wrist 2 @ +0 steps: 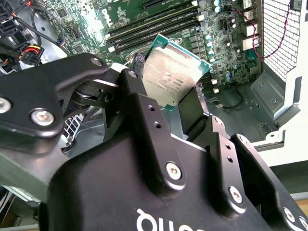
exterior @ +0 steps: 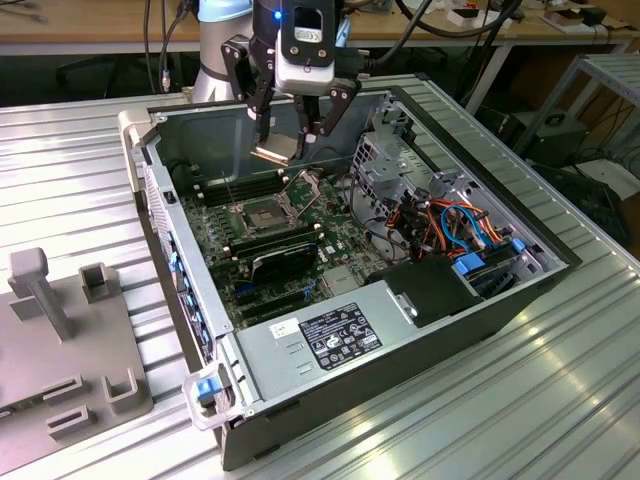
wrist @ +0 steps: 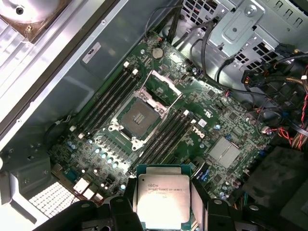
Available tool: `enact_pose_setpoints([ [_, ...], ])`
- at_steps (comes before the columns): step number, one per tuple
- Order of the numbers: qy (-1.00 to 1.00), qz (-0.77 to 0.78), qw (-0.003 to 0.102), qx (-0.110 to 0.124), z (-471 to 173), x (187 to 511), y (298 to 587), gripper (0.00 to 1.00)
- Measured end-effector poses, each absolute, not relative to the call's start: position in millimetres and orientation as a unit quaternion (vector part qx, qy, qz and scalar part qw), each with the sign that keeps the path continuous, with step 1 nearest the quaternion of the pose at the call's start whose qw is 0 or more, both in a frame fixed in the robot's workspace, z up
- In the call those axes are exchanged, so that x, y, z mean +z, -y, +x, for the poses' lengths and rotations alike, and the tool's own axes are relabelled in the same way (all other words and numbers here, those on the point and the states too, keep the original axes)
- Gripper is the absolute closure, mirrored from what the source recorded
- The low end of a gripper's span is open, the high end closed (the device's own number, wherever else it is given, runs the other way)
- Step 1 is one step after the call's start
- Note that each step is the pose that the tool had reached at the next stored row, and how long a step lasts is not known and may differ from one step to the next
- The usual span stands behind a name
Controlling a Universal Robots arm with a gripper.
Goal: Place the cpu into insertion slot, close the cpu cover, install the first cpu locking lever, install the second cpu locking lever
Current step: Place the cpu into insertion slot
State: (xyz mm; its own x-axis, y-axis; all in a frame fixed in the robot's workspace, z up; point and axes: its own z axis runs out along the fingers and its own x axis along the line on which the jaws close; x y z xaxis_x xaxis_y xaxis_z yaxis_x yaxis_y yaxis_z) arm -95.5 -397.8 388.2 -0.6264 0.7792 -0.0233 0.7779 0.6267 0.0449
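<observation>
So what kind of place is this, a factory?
Probably a robotics lab or workshop: an open PC case lies on a ribbed metal bench, cabled desks stand behind, and the end effector holds a cpu.

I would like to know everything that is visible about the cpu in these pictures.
The cpu is a flat square chip with a silver-grey metal top bearing small print and a thin green edge. The hand grips it by two opposite sides, its top facing the wrist cameras. It hangs in the air, tilted, above the board inside the open case, apart from the empty socket.
</observation>
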Motion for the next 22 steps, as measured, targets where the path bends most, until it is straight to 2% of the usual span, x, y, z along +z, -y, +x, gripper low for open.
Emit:
enact_pose_setpoints([
  [22,-0.832,0.555,0.023,0.011,-95.5,381.5,397.6,0.46],
])
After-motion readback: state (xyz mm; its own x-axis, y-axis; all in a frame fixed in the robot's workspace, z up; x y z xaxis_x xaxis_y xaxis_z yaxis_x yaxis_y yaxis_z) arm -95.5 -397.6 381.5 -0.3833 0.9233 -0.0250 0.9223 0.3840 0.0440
